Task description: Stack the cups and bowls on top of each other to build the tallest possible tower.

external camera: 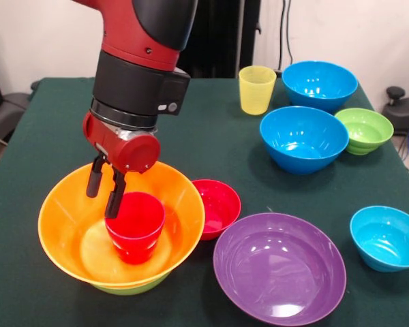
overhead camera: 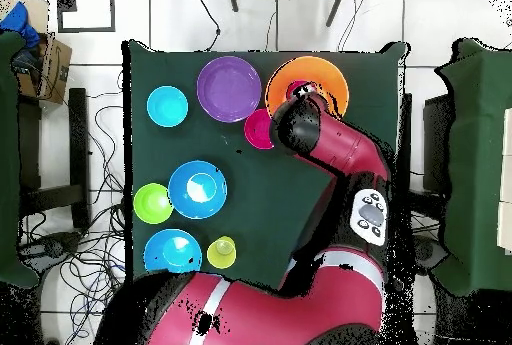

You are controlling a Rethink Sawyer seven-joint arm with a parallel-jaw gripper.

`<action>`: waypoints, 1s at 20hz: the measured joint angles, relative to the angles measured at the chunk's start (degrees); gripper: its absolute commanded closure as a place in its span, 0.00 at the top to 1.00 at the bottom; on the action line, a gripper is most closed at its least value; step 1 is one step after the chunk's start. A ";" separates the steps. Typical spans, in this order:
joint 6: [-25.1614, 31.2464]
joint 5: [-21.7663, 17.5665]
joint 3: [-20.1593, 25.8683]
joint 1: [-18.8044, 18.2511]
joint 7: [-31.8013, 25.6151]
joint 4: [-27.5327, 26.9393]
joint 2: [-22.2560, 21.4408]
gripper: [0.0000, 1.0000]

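Note:
The tower stands at the front left: a large orange bowl [external camera: 68,211] nested in a lime-green bowl [external camera: 133,286], with a red cup [external camera: 136,231] upright inside. My gripper [external camera: 103,197] hangs inside the orange bowl, open. One of its fingers [external camera: 114,201] is at the cup's left rim, the other is out over the bowl. In the overhead view the arm covers the gripper and part of the orange bowl [overhead camera: 330,76]. The yellow cup [external camera: 257,88] stands apart at the back.
A small red bowl [external camera: 218,204] touches the orange bowl's right side. A purple bowl [external camera: 279,266] is at the front, a small blue bowl [external camera: 387,237] at the right. Two medium blue bowls [external camera: 303,138] [external camera: 320,83] and a ribbed green bowl [external camera: 365,129] stand at the back right.

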 measured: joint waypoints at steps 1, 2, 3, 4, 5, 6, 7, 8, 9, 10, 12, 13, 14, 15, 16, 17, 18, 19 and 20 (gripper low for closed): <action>0.00 0.00 0.03 -0.04 0.00 0.00 -0.04 1.00; 0.00 0.00 0.16 -0.15 0.00 0.00 -0.19 1.00; 0.00 0.00 0.23 -0.19 0.00 0.00 -0.26 1.00; 0.00 0.00 0.36 -0.24 0.00 0.00 -0.42 1.00; 0.00 0.00 0.49 -0.28 0.00 0.00 -0.62 1.00; 0.00 -0.01 0.55 -0.29 0.00 0.01 -0.71 1.00; 0.00 -0.01 0.68 -0.31 0.00 0.01 -0.98 1.00; 0.00 -0.01 0.79 -0.33 0.00 0.00 -1.23 1.00; 0.00 -0.01 0.90 -0.34 0.00 0.00 -1.48 1.00; 0.00 -0.01 1.01 -0.38 0.00 0.00 -1.63 1.00; 0.00 -0.01 1.31 -0.49 0.00 0.00 -2.03 1.00; 0.00 -0.01 1.51 -0.56 0.00 0.01 -2.28 1.00; 0.00 -0.01 1.89 -0.74 0.00 0.00 -2.83 1.00; 0.00 -0.01 1.97 -0.79 0.00 0.01 -2.98 1.00; 0.01 -0.01 2.06 -0.84 0.00 0.01 -3.16 1.00; 0.02 -0.01 2.12 -0.88 0.00 0.01 -3.28 1.00; 0.20 -0.02 2.21 -0.94 0.00 0.01 -3.51 1.00; 0.38 -0.02 2.29 -0.99 0.00 0.02 -3.73 1.00; 0.90 -0.01 2.38 -1.04 0.00 0.01 -4.08 1.00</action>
